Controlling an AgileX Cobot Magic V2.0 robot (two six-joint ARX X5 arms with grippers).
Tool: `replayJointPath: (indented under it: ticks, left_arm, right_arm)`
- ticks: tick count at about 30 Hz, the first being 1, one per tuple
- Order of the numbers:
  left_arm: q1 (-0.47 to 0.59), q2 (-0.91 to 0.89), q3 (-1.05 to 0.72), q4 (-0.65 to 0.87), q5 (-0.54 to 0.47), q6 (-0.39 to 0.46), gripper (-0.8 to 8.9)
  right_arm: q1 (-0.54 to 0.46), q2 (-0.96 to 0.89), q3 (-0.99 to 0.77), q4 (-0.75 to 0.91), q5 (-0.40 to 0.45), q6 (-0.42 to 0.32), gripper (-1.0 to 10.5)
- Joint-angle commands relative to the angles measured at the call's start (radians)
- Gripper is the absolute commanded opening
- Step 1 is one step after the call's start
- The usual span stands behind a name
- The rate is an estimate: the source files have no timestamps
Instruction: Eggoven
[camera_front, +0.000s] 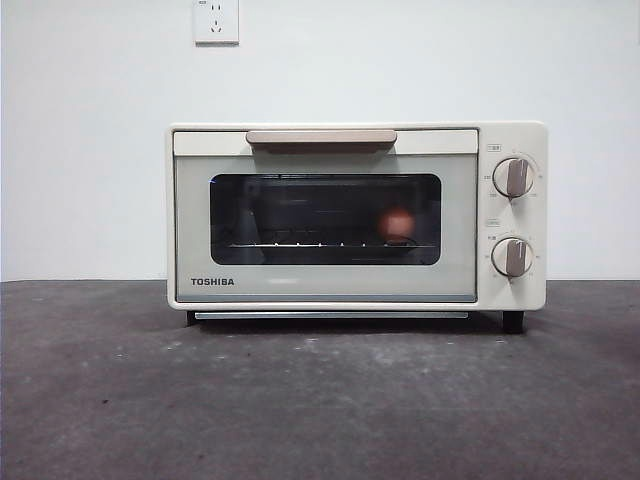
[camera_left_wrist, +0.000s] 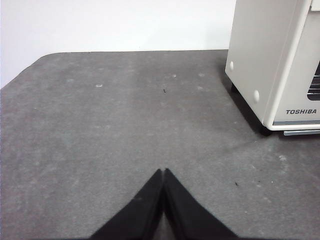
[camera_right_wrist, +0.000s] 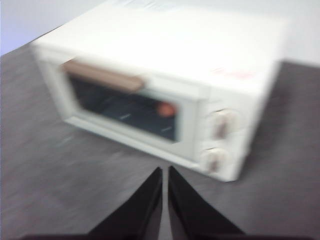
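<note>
Nearest, the dark bench (camera_front: 320, 400) is lying bare in front. The left gripper (camera_left_wrist: 164, 172) is hovering over it with jaws clenched on nothing, the oven's side off to its right. The right gripper (camera_right_wrist: 165, 171), jaws likewise pressed together and empty, is hanging in front of the oven, well apart from it. Farther back, the TOSHIBA toaster oven (camera_front: 355, 215) is standing with its door up, and the egg (camera_front: 397, 224) is sitting on the rack behind the glass, right of centre. The task is looking essentially done.

White wall (camera_front: 90, 150), socket (camera_front: 216, 21), grey table (camera_front: 320, 400)
</note>
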Motion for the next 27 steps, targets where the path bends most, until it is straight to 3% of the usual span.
replayJointPath:
  ticks: [1,5,11,16,27]
  left_arm:
    - [0.003,-0.001,-0.019,-0.011,0.000,-0.002,0.08]
    - [0.003,-0.001,-0.019,-0.011,0.000,-0.002,0.07]
    - [0.003,-0.001,-0.019,-0.010,0.000,-0.002,0.07]
    - [0.003,-0.001,-0.019,-0.010,0.000,-0.002,0.07]
    - [0.003,-0.001,-0.019,-0.011,0.000,-0.002,0.07]
  right_arm:
    - [-0.106,-0.027,-0.017,0.044,-0.053,-0.085,0.0]
    - [-0.275,-0.096,-0.113,0.159,-0.172,-0.116,0.0]
    - [-0.426,-0.259,-0.345,0.368,-0.172,-0.130,0.0]
    - [-0.450,-0.392,-0.526,0.475,-0.165,-0.130,0.0]
    - [-0.450,-0.544,-0.721,0.472,-0.145,-0.089,0.0]
